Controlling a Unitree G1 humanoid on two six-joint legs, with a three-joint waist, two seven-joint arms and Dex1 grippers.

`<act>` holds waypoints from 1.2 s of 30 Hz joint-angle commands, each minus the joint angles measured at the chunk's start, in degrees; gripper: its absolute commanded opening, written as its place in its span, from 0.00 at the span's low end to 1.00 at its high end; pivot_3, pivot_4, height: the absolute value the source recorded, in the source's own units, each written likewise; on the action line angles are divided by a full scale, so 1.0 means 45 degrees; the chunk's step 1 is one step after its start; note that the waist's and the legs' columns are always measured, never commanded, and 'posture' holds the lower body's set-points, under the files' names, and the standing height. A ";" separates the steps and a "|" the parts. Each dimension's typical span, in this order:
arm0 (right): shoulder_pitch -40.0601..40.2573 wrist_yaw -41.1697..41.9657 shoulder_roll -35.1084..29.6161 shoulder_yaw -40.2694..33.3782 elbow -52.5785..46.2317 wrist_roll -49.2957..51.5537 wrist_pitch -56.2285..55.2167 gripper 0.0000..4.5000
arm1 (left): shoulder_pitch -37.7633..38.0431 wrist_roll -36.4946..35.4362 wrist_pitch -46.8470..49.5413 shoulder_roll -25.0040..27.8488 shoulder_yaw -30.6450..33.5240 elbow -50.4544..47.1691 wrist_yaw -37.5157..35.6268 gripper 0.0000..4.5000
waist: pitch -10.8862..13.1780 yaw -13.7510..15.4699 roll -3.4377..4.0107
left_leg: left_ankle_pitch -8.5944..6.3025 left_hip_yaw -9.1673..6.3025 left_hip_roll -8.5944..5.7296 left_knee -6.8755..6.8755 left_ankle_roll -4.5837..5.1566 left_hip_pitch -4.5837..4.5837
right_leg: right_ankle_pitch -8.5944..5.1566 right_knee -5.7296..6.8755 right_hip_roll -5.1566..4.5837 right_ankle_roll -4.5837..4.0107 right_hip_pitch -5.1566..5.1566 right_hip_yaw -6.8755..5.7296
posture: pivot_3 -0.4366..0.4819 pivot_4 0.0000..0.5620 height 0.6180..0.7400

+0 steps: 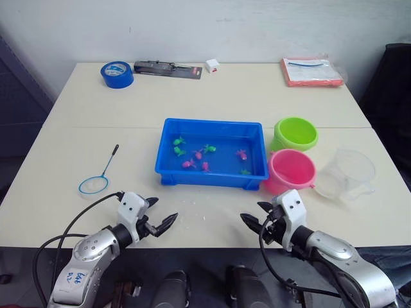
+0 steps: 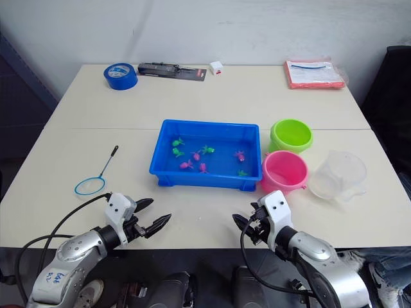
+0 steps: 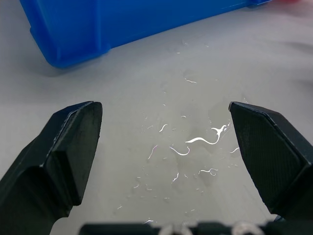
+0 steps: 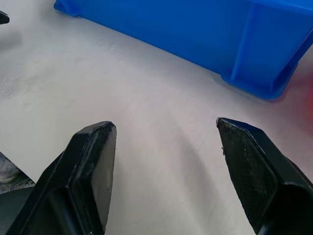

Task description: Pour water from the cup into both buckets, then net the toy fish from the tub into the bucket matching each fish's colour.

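The net (image 1: 94, 184) lies on the table (image 1: 77, 128) at the left. The left gripper (image 1: 160, 218) hovers spread and empty over droplets (image 3: 195, 142). The tub (image 1: 212, 131) sits mid-table, its small fish (image 1: 196, 154) hard to count. The right gripper (image 1: 255, 217) is spread too. The pink bucket (image 1: 292, 170) touches the green bucket (image 1: 295, 133). The clear cup (image 1: 347, 173) is faint, its contents unclear.

Blue tub (image 1: 168, 162) mid-table (image 1: 212, 96), pink and green toy fish (image 1: 207, 149) scattered in it. Green bucket (image 1: 295, 134) and pink bucket (image 1: 292, 169) just right of tub; clear cup (image 1: 347, 173) further right (upright). Net (image 1: 94, 185) lies left of tub. Left tool (image 1: 158, 215) and right tool (image 1: 255, 215) at near edge, fingers spread, empty. Blue tape roll (image 1: 117, 74) far left.
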 commanded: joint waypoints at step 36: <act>0.1979 -0.2227 0.1100 -0.5821 -0.0363 0.1091 0.1061 1.00 | -0.7261 -0.1211 -0.0440 0.3881 -0.0471 0.3672 -0.7042 0.99 | -0.0020 -0.0045 -0.0007 | -0.0011 0.0051 -0.0024 0.0004 0.0019 0.0023 | 0.0000 0.0030 0.0008 0.0001 0.0001 -0.0014 | 0.48 0.27 0.98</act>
